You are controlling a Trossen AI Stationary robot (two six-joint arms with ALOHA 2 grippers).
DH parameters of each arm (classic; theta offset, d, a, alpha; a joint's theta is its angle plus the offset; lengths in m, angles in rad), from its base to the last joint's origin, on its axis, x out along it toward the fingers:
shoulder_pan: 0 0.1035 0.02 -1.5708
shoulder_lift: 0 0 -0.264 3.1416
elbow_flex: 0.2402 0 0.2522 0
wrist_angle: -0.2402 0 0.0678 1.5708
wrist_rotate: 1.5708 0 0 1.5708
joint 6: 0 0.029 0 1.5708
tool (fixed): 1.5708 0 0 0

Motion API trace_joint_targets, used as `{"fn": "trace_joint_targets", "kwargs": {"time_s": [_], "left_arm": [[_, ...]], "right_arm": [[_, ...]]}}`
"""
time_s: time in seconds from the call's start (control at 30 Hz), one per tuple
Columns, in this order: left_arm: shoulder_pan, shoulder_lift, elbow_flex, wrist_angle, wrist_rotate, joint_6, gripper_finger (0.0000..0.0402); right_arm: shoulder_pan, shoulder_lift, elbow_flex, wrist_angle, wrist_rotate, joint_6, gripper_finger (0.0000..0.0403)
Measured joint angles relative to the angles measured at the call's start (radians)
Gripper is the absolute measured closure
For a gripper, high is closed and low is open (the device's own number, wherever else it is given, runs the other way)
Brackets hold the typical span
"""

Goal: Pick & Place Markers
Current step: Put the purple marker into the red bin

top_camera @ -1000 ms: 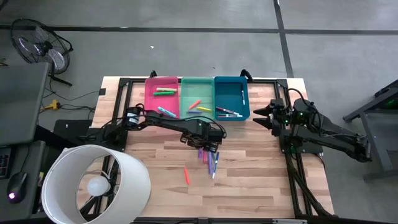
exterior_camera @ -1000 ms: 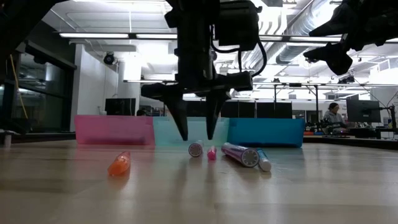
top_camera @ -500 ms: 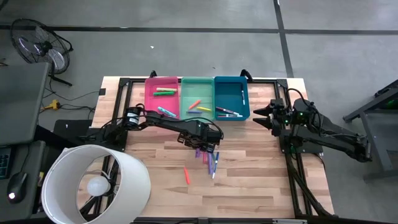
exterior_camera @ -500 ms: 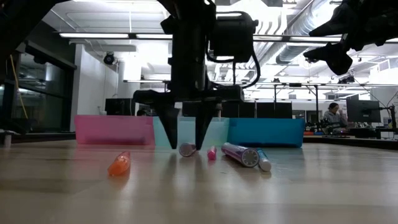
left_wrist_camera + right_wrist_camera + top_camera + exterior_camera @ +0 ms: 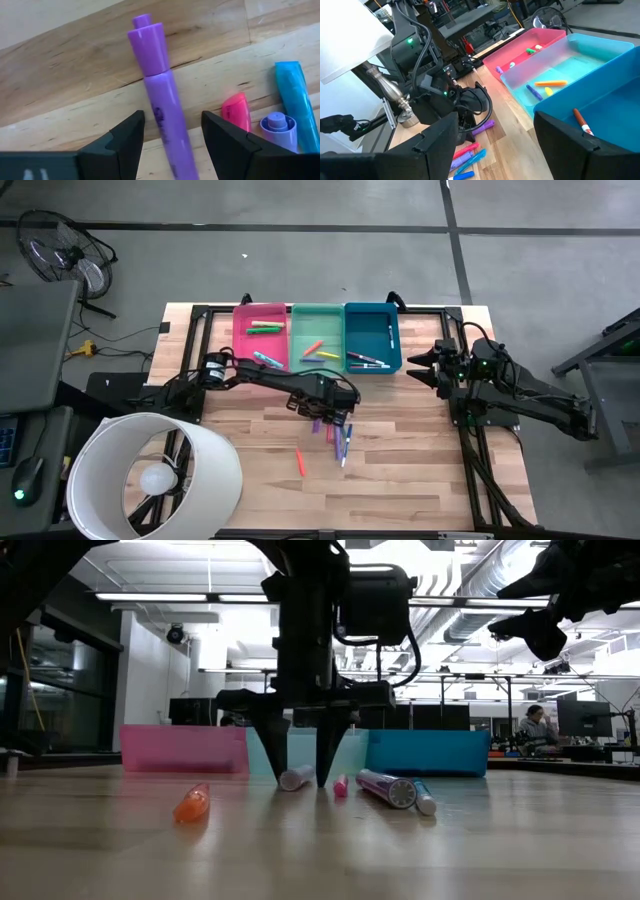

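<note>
My left gripper [image 5: 326,414] [image 5: 298,783] is open and down at the table's middle, fingers astride a purple marker [image 5: 160,95] [image 5: 297,778] that lies flat on the wood. Just to its right lie a pink marker [image 5: 236,111], another purple one [image 5: 277,127] and a blue one [image 5: 292,100]. An orange marker [image 5: 299,463] [image 5: 192,803] lies apart, nearer the near edge. More markers lie in the pink [image 5: 238,330], green [image 5: 300,330] and blue [image 5: 352,330] bins. My right gripper [image 5: 425,366] [image 5: 540,635] is open and hangs raised at the table's right. My left gripper comes from above, pointing down, its fingertips [image 5: 132,125] at table height, across the purple marker's barrel [image 5: 167,125]. The wrist view shows a gap on each side. In the low view one fingertip [image 5: 322,778] stands close against the marker; I cannot tell whether it touches.
The three bins stand in a row at the far edge. A large white lampshade [image 5: 150,475] overhangs the near left corner. Bare wood lies along the near edge and the right part of the table. A person [image 5: 535,730] sits far off in the room.
My left gripper has moved a little toward the table's left and come down until its fingertips reach the wood around the purple marker. The marker's near end has shifted left with it and turned slightly.
</note>
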Motion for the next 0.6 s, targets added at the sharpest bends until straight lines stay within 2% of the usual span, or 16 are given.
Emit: {"fn": "trace_joint_targets", "kwargs": {"time_s": [0.6], "left_arm": [[-0.003, 0.022, -0.003, 0.025, 0.025, -0.007, 0.021]], "right_arm": [[0.0, 0.0, 0.0, 0.0, 0.0, 0.0, 0.0153]]}}
